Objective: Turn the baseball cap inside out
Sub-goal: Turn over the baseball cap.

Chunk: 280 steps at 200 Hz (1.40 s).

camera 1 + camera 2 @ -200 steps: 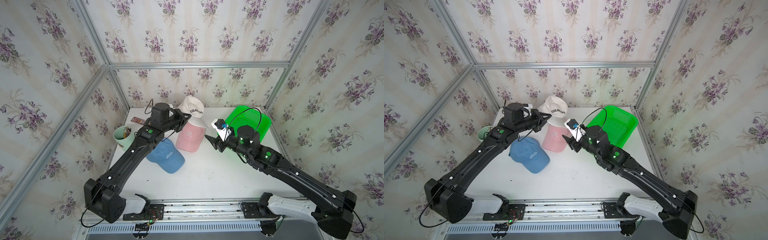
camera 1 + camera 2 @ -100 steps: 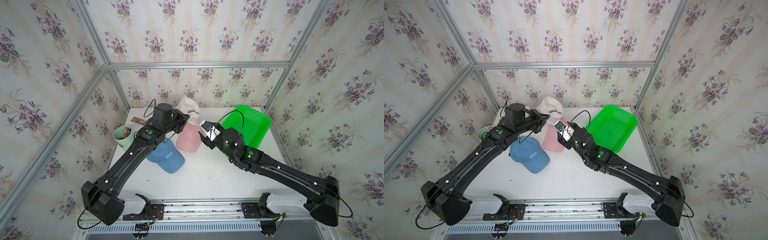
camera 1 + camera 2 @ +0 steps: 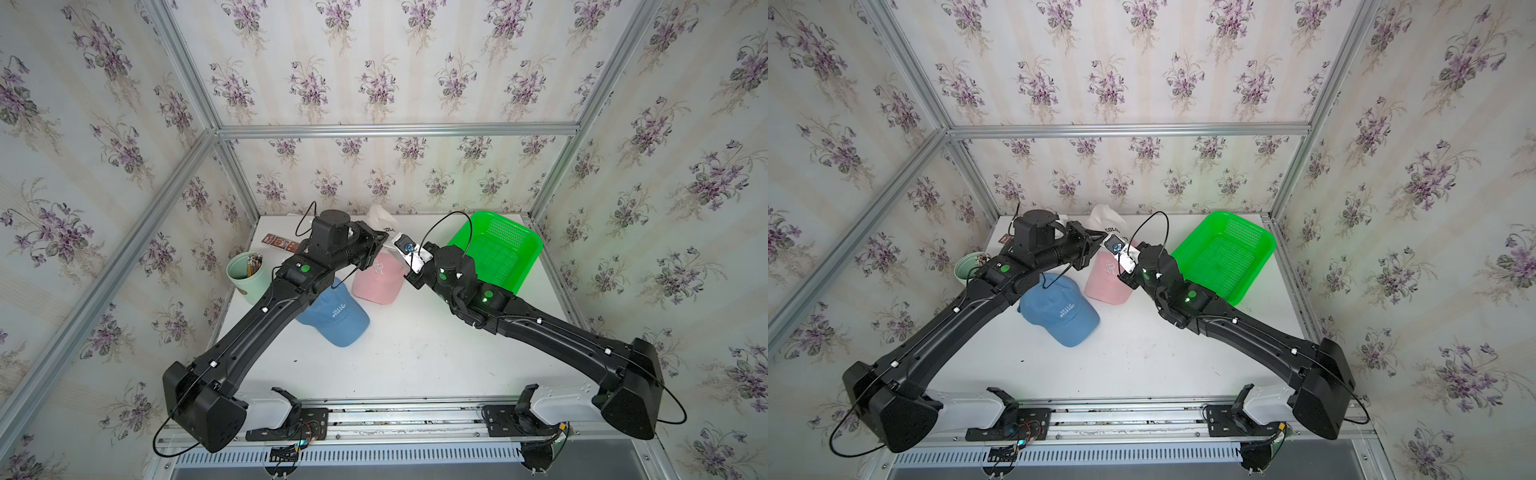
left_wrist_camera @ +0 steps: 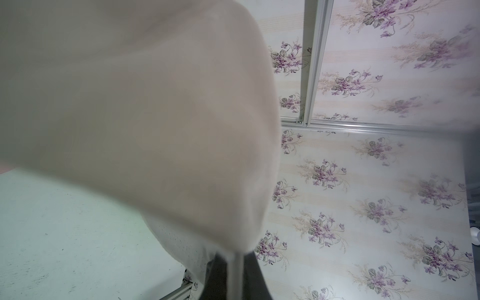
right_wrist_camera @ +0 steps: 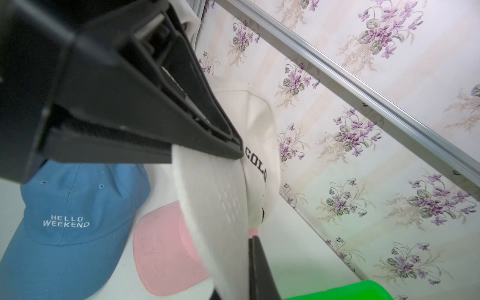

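Three caps share the desk (image 3: pixel 415 357), and the white cap (image 3: pixel 379 216) is the one being handled. It is lifted off the surface near the back edge, about midway along it, and hangs between the two arms. The left gripper (image 4: pixel 235 262) is pressed together on a fold of the cap's fabric, and the pale cloth fills most of the left wrist view. The right gripper (image 5: pixel 233 265) is clamped on the stiff brim (image 5: pixel 213 202), which runs down between its fingers (image 5: pixel 259 265). In the right wrist view the left gripper's black tip meets the cap where the brim joins the crown, just beside black lettering that faces outward.

Below the white cap, a pink cap (image 3: pixel 378 280) lies on the desk. A blue cap (image 3: pixel 338 318) marked HELLO WEEKEND lies just beside it, nearer the front left and partly under the left arm. A green basket (image 3: pixel 536 249) sits in the back right corner. A pale green cup (image 3: pixel 245 278) of pencils stands at the left edge.
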Available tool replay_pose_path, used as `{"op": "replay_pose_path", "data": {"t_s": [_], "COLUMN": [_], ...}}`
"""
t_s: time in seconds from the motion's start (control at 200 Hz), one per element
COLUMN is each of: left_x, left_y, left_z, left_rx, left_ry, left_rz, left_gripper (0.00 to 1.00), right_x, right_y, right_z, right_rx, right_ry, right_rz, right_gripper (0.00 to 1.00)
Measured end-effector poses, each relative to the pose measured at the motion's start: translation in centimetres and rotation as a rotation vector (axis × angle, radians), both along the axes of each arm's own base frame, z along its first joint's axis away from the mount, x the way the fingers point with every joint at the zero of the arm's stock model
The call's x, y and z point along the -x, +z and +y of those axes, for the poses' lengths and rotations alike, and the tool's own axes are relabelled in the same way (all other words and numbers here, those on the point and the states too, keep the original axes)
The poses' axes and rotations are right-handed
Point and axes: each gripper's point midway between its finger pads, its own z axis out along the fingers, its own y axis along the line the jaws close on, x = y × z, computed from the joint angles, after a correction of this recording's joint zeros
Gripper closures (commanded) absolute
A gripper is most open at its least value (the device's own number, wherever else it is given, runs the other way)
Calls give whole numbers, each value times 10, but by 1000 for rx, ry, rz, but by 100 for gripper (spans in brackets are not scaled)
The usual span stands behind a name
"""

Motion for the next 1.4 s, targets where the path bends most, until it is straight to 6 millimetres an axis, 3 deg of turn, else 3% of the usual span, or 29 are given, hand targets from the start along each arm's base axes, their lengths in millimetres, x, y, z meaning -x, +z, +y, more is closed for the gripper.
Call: {"op": "replay_pose_path", "data": {"t_s": [0.055, 0.165, 0.205, 0.245, 0.3, 0.395, 0.554, 0.699, 0.809, 0.889, 0.989, 1.179, 1.399], "left_x": [1, -1, -2, -2, -1, 5, 24, 39, 44, 39, 24, -6, -27], "left_y": [0, 8, 13, 19, 29, 39, 29, 15, -18, -42, -56, -46, -36], "left_z": [-2, -10, -13, -16, -18, -15, 3, 8, 9, 11, 14, 14, 10], "left_rx": [6, -18, -37, -63, -107, -197, -341, -442, -504, -533, -547, -504, -442], "left_ry": [-15, -98, -130, -165, -208, -254, -286, -320, -327, -306, -241, -102, -16], "left_rz": [-2, -51, -79, -115, -166, -261, -344, -394, -361, -333, -331, -407, -455], "left_gripper": [67, 47, 30, 23, 21, 21, 26, 39, 59, 71, 77, 81, 84], "right_x": [2, 10, 13, 16, 20, 19, 10, 3, 9, 17, 26, 40, 54], "right_y": [0, 3, 6, 8, 9, 12, 19, 32, 42, 49, 56, 57, 48], "right_z": [-2, -4, -6, -8, -11, -22, -42, -49, -41, -37, -32, -23, -16], "right_rx": [9, 3, -1, -3, -7, -15, -62, -111, -133, -144, -167, -208, -246], "right_ry": [11, 45, 55, 67, 86, 84, 55, 45, 89, 132, 176, 245, 305], "right_rz": [10, 48, 57, 74, 111, 181, 296, 377, 428, 458, 490, 564, 642], "right_gripper": [100, 100, 100, 100, 100, 100, 100, 100, 100, 100, 100, 100, 100]}}
